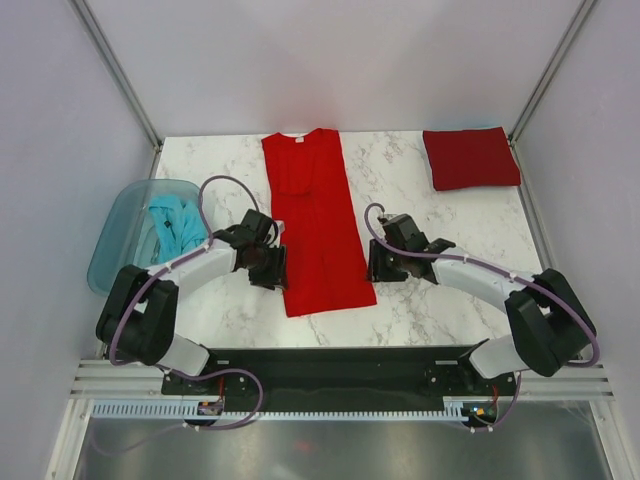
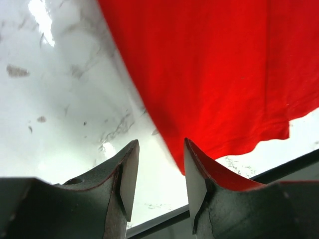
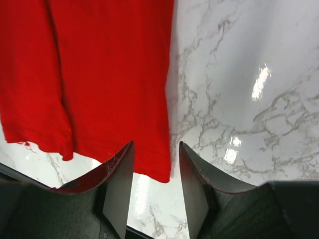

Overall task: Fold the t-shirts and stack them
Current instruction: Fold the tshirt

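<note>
Red t-shirt [image 1: 315,225] lies between open left gripper [image 1: 274,269] and open right gripper [image 1: 377,264].

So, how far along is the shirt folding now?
Done: the crimson t-shirt lies folded at far right. In hand: the bright red t-shirt is a long strip, left tool and right tool open beside its near end. Remaining: teal t-shirt sits in the tub; nothing stacked.
</note>
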`<action>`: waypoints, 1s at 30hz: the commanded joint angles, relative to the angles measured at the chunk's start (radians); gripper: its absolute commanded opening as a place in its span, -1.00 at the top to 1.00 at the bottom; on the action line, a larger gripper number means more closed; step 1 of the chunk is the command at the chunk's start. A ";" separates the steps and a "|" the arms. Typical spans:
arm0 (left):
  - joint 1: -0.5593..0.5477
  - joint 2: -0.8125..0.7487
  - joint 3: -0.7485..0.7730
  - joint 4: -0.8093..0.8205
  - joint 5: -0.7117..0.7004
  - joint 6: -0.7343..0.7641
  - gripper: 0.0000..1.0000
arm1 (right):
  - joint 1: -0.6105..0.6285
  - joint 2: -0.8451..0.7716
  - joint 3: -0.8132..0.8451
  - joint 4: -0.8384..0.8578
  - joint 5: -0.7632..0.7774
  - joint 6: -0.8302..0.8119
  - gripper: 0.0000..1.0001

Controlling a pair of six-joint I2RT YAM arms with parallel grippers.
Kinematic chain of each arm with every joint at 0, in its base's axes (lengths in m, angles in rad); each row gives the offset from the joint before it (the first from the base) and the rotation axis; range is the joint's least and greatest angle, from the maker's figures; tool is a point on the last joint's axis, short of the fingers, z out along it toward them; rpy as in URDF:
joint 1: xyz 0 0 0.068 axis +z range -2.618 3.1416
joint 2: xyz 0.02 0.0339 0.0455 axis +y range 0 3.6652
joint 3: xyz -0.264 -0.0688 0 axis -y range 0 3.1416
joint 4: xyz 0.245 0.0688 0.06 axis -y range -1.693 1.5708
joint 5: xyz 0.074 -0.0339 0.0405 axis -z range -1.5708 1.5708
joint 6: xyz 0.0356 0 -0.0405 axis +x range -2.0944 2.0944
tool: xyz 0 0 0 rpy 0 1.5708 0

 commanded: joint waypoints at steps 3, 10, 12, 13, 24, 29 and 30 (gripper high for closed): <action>-0.026 -0.078 -0.071 0.074 -0.067 -0.098 0.01 | 0.031 -0.045 -0.080 0.044 0.061 0.046 0.03; -0.073 -0.060 -0.152 0.074 -0.067 -0.098 0.01 | 0.096 -0.072 -0.169 0.112 0.055 0.115 0.07; -0.080 -0.045 -0.157 0.074 -0.067 -0.098 0.01 | 0.111 -0.072 -0.194 0.130 0.062 0.133 0.17; -0.081 -0.046 -0.163 0.074 -0.067 -0.098 0.01 | 0.120 -0.077 -0.203 0.141 0.067 0.153 0.21; -0.083 -0.169 -0.111 -0.039 -0.193 -0.134 0.95 | 0.381 -0.252 -0.310 0.102 0.286 0.477 1.00; -0.090 -0.269 -0.069 -0.159 -0.222 -0.117 0.48 | 0.508 -0.273 -0.317 0.089 0.334 0.590 0.62; -0.092 -0.293 -0.057 -0.159 -0.201 -0.114 0.46 | 0.519 -0.270 -0.306 0.073 0.343 0.597 0.57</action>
